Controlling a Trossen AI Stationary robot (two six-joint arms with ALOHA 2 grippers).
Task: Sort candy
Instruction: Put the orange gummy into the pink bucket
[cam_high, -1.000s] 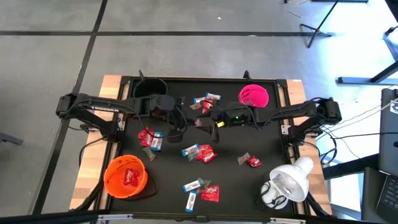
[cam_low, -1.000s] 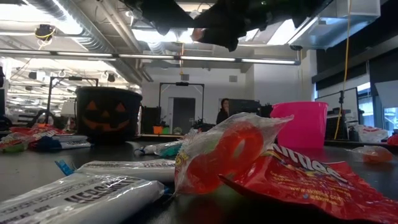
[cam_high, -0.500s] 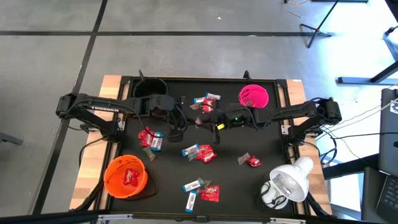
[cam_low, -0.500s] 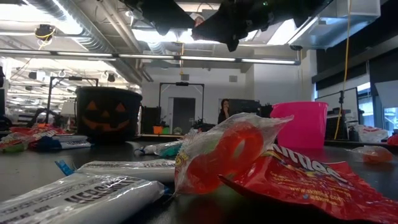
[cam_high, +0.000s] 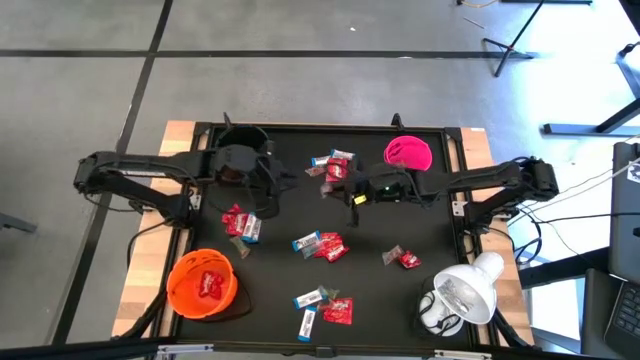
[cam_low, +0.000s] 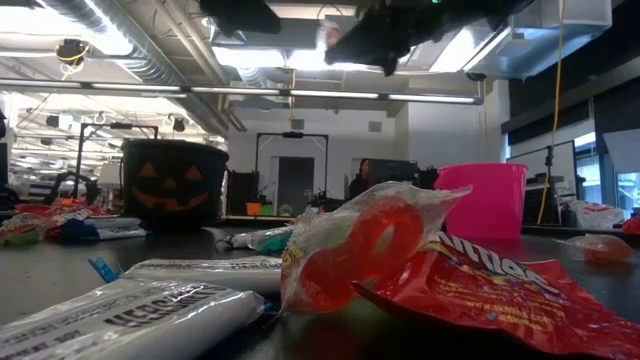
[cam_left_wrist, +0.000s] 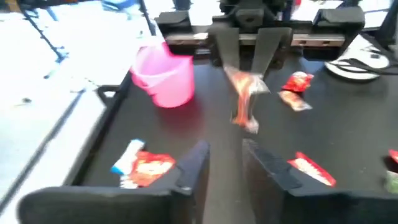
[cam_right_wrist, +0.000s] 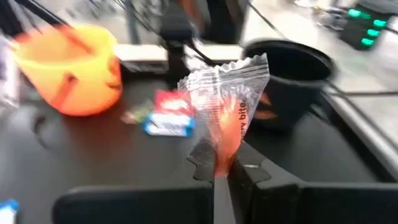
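My right gripper (cam_high: 335, 188) hovers over the table's middle, shut on one candy (cam_right_wrist: 227, 106) in a clear wrapper with an orange-red sweet inside. My left gripper (cam_left_wrist: 225, 152) stands open a little to its left (cam_high: 275, 185), facing it, with nothing between its fingers. Other red and blue-and-white candy lies flat on the black table top: near the far middle (cam_high: 335, 163), at the left (cam_high: 243, 222), in the centre (cam_high: 320, 245), near the front (cam_high: 325, 305) and at the right (cam_high: 402, 258). My right gripper pinches one end of the clear wrapper (cam_right_wrist: 222, 149) between its two fingers. The fingers come nearly level from the table's right side, slanting a little downward. The rest of the candy juts out beyond the fingertips (cam_left_wrist: 245, 93), lifted clear of the table.
An orange bowl (cam_high: 202, 285) with red candy stands at the near left, a black bowl (cam_high: 243, 142) at the far left, a pink bowl (cam_high: 408, 153) at the far right. A white lamp-like object (cam_high: 460, 295) sits at the near right corner.
Both grippers met over the table's middle around the candy. My left gripper has let go, opened and drawn back toward the table's left edge, rising a little. The candy now stays with my right gripper alone, clear of the table.
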